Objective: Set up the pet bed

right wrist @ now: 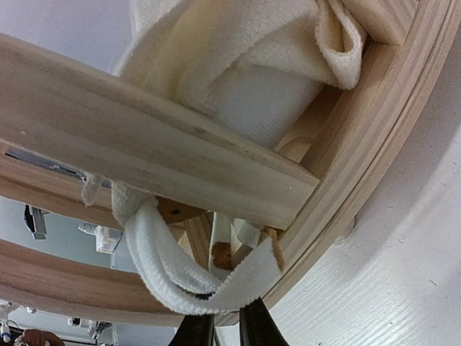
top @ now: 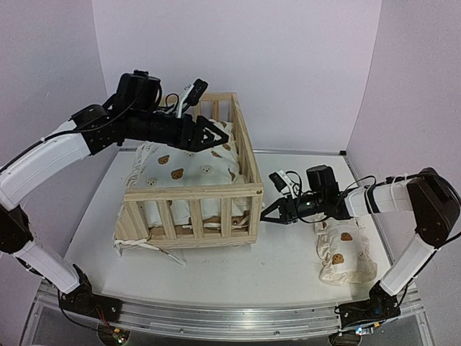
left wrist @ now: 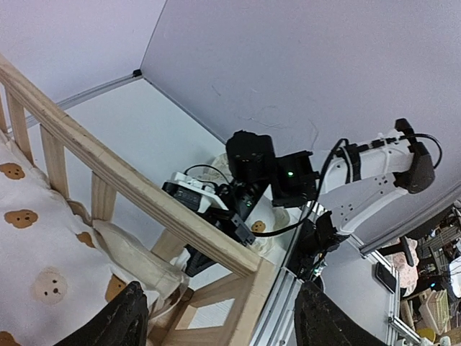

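Observation:
The pet bed (top: 193, 193), a pine frame with slatted rails, stands mid-table with the cream bear-print cushion (top: 186, 170) inside it. My left gripper (top: 220, 135) is open and empty above the cushion near the bed's right rail. In the left wrist view its fingers (left wrist: 131, 321) stand wide apart over the rail (left wrist: 144, 196) and cushion (left wrist: 32, 249). My right gripper (top: 267, 215) is at the bed's front right corner. In the right wrist view it (right wrist: 224, 326) is closing on a white cushion tie (right wrist: 180, 270) looped under the frame's rail (right wrist: 144, 155).
The small bear-print pillow (top: 344, 252) lies on the table at the right, under my right arm. Purple walls close in the back and both sides. The table's metal front edge (top: 216, 317) runs between the arm bases.

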`<move>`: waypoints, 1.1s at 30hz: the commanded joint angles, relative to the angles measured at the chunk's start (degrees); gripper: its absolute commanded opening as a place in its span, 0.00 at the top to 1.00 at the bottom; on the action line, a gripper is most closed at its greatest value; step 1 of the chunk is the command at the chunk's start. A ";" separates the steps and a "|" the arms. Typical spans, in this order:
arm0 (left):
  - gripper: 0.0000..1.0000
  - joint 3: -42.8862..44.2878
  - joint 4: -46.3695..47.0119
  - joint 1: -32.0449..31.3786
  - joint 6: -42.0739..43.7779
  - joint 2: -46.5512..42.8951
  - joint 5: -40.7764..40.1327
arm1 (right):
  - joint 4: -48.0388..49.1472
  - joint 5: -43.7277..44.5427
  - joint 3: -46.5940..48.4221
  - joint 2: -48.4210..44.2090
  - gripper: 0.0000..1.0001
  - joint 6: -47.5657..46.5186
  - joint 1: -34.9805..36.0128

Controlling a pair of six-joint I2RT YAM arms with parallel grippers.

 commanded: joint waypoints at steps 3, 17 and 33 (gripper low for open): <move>0.31 -4.87 2.93 -4.04 -0.66 -6.09 -0.35 | 7.15 -2.11 2.05 -1.26 0.82 4.69 1.83; 0.34 -27.13 20.62 -21.62 10.80 -18.83 -10.66 | 11.20 0.19 4.80 -0.68 1.00 21.79 2.85; 0.47 -49.84 53.87 -35.29 25.41 -9.56 -49.01 | 6.41 2.97 10.03 0.61 1.00 33.43 7.79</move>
